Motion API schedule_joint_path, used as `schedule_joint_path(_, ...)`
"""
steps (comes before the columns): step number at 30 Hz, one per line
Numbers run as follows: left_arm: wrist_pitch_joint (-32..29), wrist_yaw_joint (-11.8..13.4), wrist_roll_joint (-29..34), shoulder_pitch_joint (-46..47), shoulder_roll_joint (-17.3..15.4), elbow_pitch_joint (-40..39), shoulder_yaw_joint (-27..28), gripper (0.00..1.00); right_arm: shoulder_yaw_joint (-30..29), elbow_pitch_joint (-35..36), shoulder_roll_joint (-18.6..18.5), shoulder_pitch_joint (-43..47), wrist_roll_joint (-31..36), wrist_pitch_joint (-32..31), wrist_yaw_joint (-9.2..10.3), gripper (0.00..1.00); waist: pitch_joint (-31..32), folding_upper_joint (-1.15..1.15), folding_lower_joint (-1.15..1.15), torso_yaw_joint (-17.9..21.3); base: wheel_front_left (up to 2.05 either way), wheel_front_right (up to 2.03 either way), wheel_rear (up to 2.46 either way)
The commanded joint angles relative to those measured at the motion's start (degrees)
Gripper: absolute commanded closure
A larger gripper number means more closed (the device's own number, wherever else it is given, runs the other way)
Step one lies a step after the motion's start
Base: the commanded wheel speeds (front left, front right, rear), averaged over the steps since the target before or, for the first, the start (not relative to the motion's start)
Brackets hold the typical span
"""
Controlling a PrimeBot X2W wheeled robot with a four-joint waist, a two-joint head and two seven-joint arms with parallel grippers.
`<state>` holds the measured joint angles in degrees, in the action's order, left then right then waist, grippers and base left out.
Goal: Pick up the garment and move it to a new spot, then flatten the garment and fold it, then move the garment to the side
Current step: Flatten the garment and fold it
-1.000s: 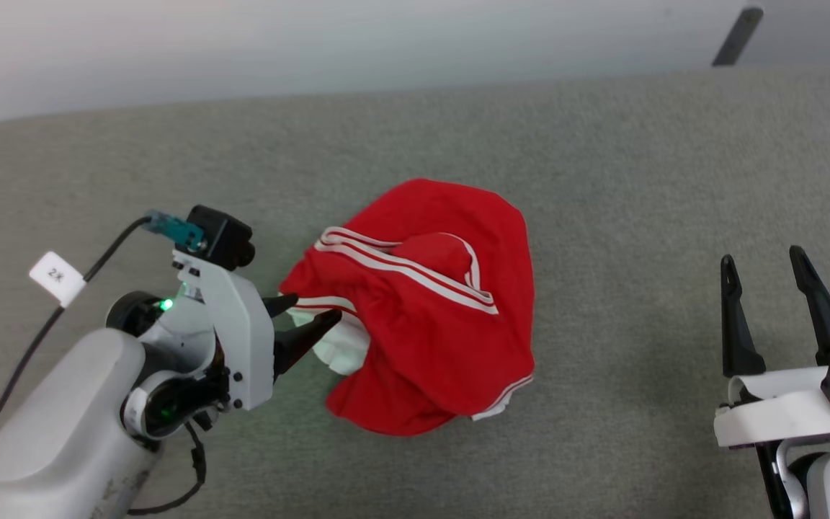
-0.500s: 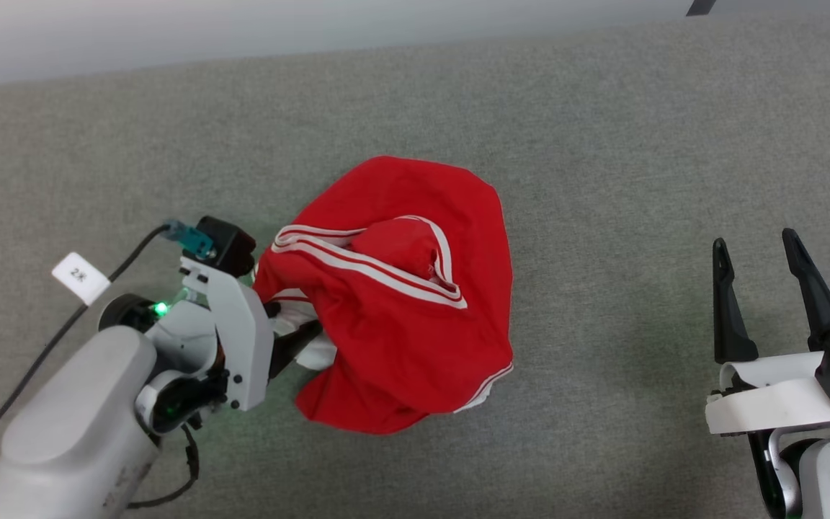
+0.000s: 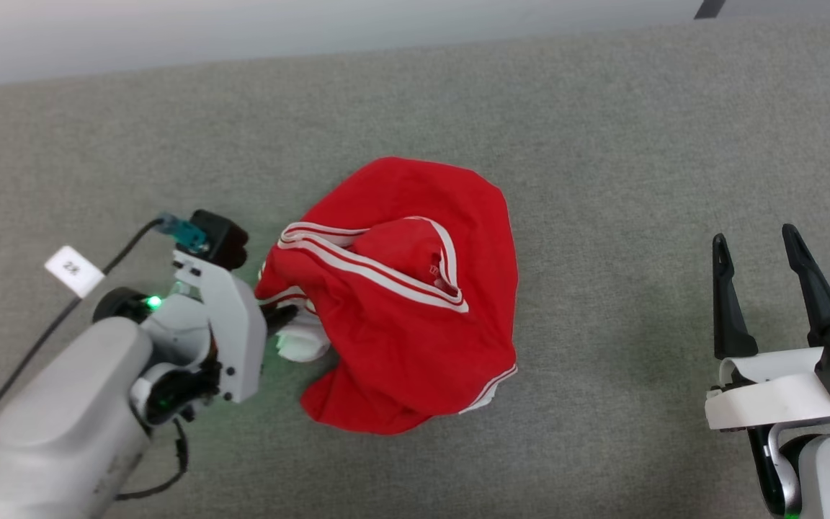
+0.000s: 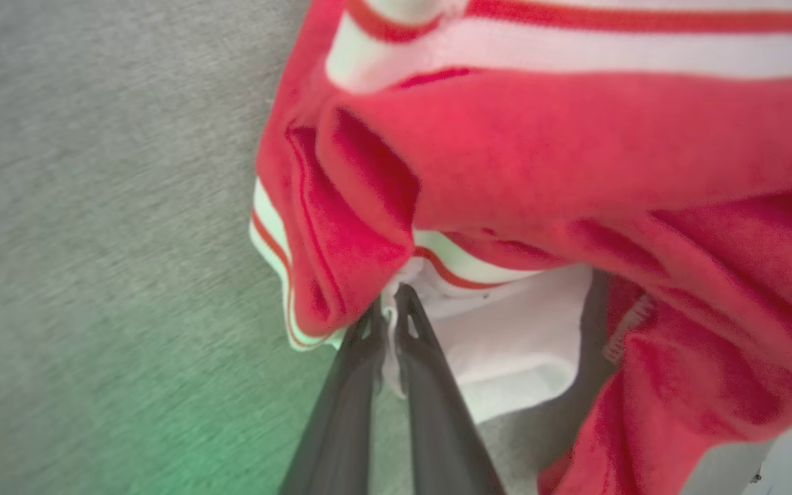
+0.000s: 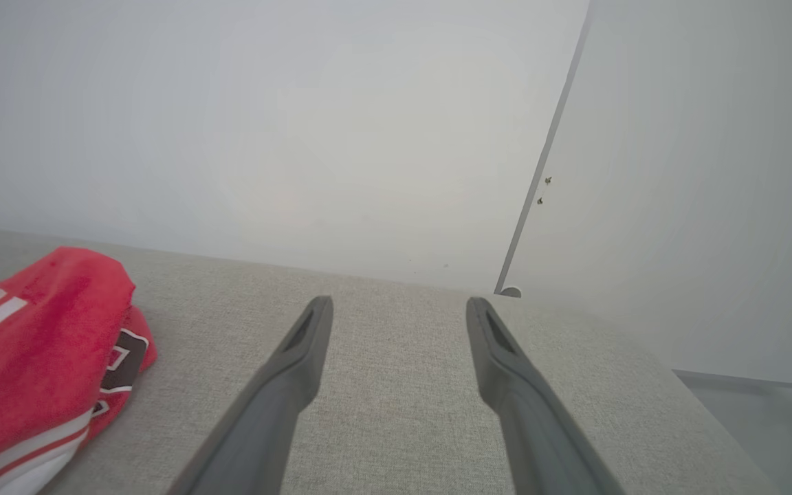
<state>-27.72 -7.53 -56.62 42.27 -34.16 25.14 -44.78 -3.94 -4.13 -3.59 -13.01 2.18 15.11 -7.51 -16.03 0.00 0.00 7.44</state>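
1. Garment (image 3: 415, 303): a red heap, bunched up near the middle of the grey counter (image 3: 602, 130), with white-and-red striped trim running across its top.
2. A white fold sticks out at the heap's left edge, low against the counter.
3. The left claw (image 3: 282, 317) is right at that edge. In the left wrist view its two dark fingers are pressed together on a thin bit of the white cloth, with red folds hanging just over the tips.
4. The left forearm (image 3: 62, 425) comes in from the lower left corner of the head view. The wrist bends so the claw points right, into the heap's side, and sits low to the counter.
5. A green light glows on that wrist, and a black cable (image 3: 26, 360) with a white tag (image 3: 74, 270) trails off to the left.
6. The right claw (image 3: 753, 236) is at the lower right, well apart from the garment, fingers spread wide with nothing between them.
7. Its fingers point up the head view. In the right wrist view they reach out over bare counter toward a pale wall (image 5: 300, 124).
8. That same view catches the garment at its left edge, showing a patch of black lettering outlined in white.
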Motion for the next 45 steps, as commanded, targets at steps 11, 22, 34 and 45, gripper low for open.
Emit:
schedule_joint_path(11, 0.3, 1.5, -1.8, -0.5, -5.0, -2.1, 1.6, 1.0, -0.9, -0.5, -0.3, 2.5, 0.6, 0.1, 0.04, 0.0, 4.7, 0.0, 0.0, -3.2, 0.0, 0.0, 0.0)
schedule_joint_path(22, 0.1, 5.8, -2.3, -6.9, -14.0, -10.5, 3.5, 1.0, -0.3, -0.7, -0.6, 4.6, 0.2, 0.1, 0.04, 0.0, 7.8, 0.0, 0.0, -5.7, 0.0, 0.0, 0.0)
schedule_joint_path(34, 3.4, 7.0, -3.5, -14.0, -17.3, -11.7, 3.8, 1.0, 0.7, -1.2, -0.7, 4.2, -0.3, 0.1, 0.04, 0.0, 7.3, 0.0, 0.0, -5.3, 0.0, 0.0, 0.0)
schedule_joint_path(45, 7.4, 6.6, -4.8, -15.3, -15.4, -10.2, 4.7, 0.0, 1.7, -2.6, -1.3, 4.1, -0.7, 0.1, 0.04, 0.0, 9.1, 0.0, 0.0, -6.0, 0.0, 0.0, 0.0)
